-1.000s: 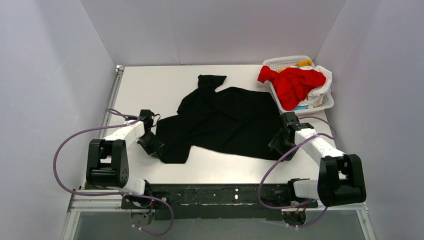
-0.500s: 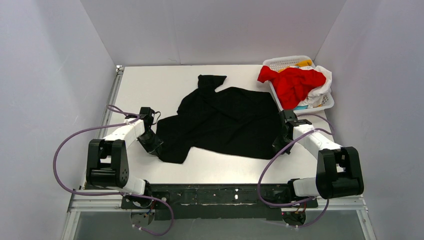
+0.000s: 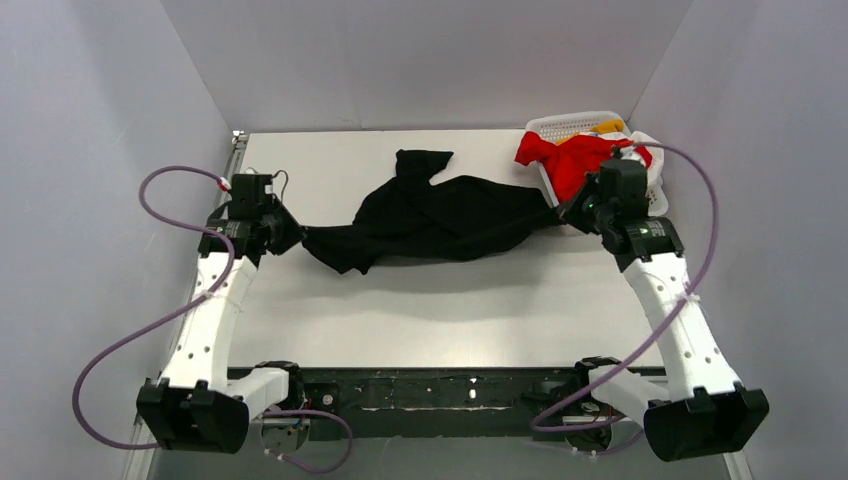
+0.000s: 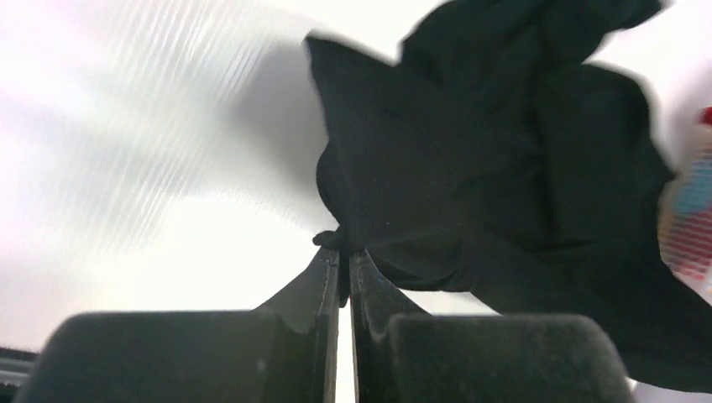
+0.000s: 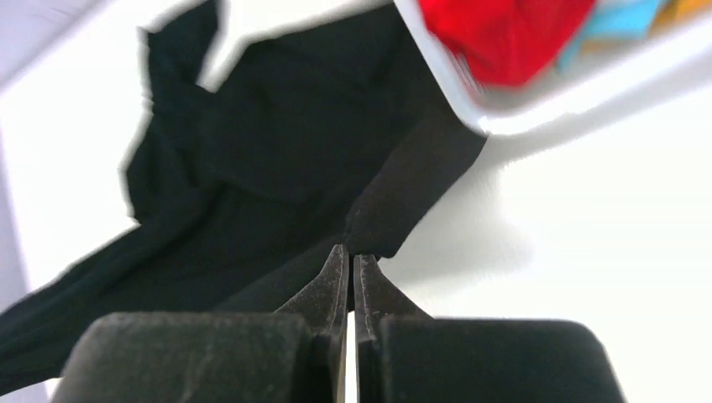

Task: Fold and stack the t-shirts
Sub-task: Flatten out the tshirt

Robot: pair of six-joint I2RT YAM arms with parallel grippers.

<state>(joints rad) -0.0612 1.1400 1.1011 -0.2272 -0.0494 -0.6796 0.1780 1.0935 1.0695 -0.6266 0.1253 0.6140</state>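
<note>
The black t-shirt's front edge hangs stretched between my two grippers above the middle of the table, sagging and bunched, its back part still on the table, one sleeve pointing toward the back. My left gripper (image 3: 296, 238) is shut on its left edge; the left wrist view shows cloth (image 4: 470, 185) pinched at the fingertips (image 4: 344, 256). My right gripper (image 3: 562, 208) is shut on its right edge, with the black t-shirt (image 5: 277, 159) caught between its tips (image 5: 352, 252). The red t-shirt (image 3: 568, 160) lies piled in the basket, with white and yellow cloth partly hidden behind my right arm.
The white lattice basket (image 3: 575, 122) stands at the back right corner, right behind my right wrist; its rim (image 5: 453, 101) shows close in the right wrist view. Grey walls close in the table (image 3: 420, 310) on three sides. Purple cables loop from both arms.
Both arms have risen and swung toward the back, lifting the black t-shirt's front edge off the table and pulling it taut. The right gripper closed on the shirt's edge.
</note>
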